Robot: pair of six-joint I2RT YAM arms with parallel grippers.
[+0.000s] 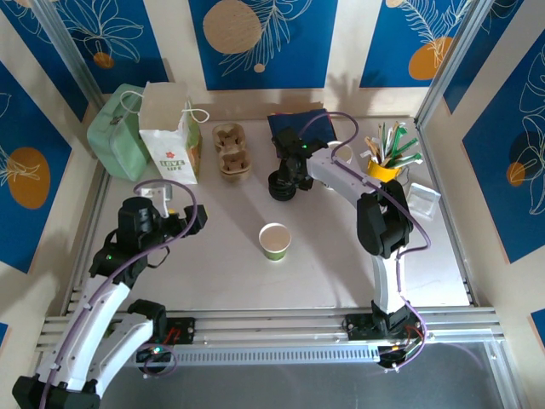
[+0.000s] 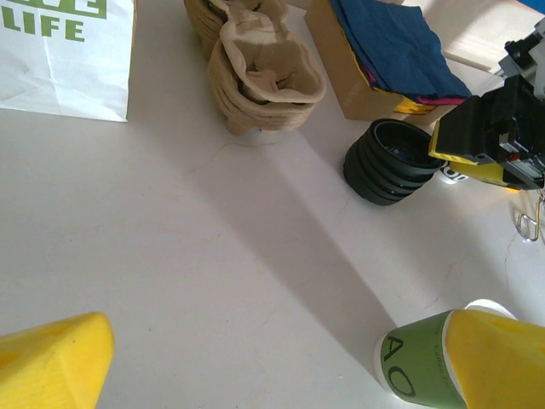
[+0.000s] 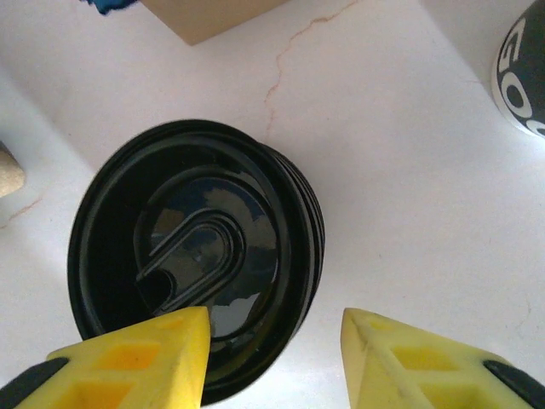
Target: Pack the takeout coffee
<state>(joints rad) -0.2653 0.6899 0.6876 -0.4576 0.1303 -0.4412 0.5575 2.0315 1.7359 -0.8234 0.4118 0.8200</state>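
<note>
Standing lidless mid-table, the green paper cup (image 1: 274, 241) has bare table (image 1: 213, 273) all around. Beyond it, the right gripper (image 3: 274, 328), part-open, straddles the rim of the black lid stack (image 3: 196, 247), clamping nothing. The left gripper (image 2: 281, 341) gapes empty at left.

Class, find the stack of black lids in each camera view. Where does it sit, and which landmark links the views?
Top external: the stack of black lids sits just above centre, right of the cup trays.
Left wrist: stack right of centre.
Right wrist: stack lower left, seen from above.
Shared landmark: the box of blue napkins beside it.
</note>
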